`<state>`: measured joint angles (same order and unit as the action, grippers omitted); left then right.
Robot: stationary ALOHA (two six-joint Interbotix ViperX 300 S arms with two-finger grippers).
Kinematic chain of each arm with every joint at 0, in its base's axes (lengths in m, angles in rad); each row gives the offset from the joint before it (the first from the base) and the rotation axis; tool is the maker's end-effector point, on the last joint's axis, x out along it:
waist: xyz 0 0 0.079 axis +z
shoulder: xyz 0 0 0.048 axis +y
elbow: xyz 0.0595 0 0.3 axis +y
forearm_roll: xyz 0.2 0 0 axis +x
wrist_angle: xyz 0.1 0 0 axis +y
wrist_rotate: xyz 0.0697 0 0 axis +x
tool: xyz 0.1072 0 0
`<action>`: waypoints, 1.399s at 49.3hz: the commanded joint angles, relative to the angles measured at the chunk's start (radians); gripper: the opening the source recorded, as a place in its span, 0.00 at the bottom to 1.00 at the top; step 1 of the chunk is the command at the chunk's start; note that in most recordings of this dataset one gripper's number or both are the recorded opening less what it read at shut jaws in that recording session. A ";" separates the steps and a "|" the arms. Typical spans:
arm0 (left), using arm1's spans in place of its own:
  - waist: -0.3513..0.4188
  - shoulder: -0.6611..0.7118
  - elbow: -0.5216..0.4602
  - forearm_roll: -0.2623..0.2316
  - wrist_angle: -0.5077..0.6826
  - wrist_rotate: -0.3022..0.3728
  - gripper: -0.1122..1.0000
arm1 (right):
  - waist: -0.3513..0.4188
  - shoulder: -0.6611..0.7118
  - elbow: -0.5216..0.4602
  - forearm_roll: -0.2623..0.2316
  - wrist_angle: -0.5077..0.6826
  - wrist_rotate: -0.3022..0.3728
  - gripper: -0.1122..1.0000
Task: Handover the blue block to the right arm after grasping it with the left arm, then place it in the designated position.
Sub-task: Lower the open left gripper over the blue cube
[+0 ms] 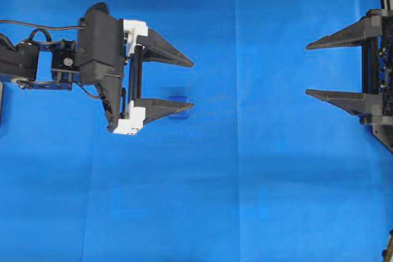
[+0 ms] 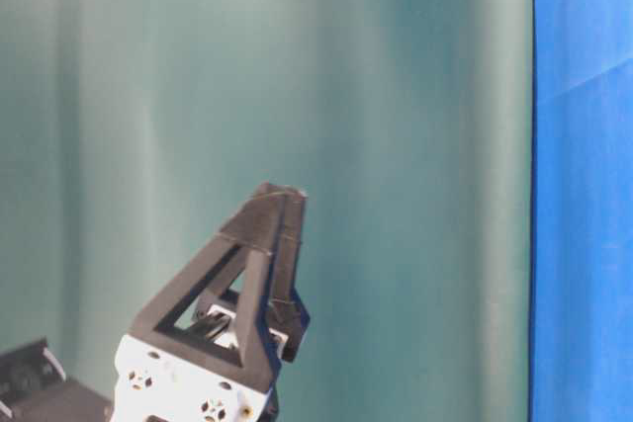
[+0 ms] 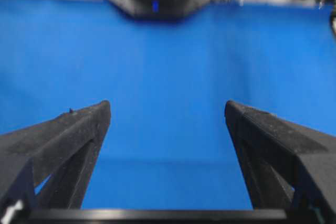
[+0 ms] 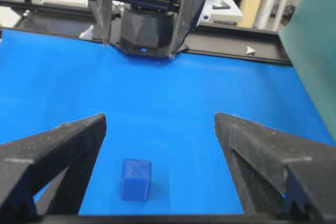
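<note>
Seen from the right wrist, the right arm's gripper (image 4: pixel 160 129) has its jaws spread wide, the blue block (image 4: pixel 135 179) resting on the blue cloth (image 4: pixel 173 98) between them; beyond, the left arm's gripper (image 1: pixel 190 85) also spread, one finger overlapping the block from overhead; no writing is legible

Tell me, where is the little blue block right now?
In the overhead view the blue block sits on the blue cloth, left of the middle, partly hidden under the lower finger of the open left gripper.

Overhead looks straight down; both wrist views face each other across the blue cloth (image 1: pixel 245 182).
</note>
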<state>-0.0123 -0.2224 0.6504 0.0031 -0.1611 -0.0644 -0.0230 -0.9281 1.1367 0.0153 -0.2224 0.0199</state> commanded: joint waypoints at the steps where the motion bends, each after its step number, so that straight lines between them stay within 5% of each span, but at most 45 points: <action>1: -0.003 -0.021 -0.066 0.000 0.133 -0.008 0.94 | -0.002 0.006 -0.031 0.006 -0.005 0.000 0.99; 18: -0.012 0.008 -0.288 0.002 0.692 -0.029 0.94 | -0.002 0.021 -0.028 0.014 -0.003 0.002 0.99; 28: -0.012 0.055 -0.385 0.003 0.894 -0.025 0.94 | -0.002 0.028 -0.029 0.021 0.000 0.002 0.99; 69: -0.011 0.084 -0.428 0.005 0.950 -0.035 0.94 | -0.002 0.028 -0.031 0.021 0.002 0.002 0.99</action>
<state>-0.0215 -0.1120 0.2500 0.0046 0.7915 -0.0982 -0.0230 -0.9035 1.1336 0.0337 -0.2163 0.0199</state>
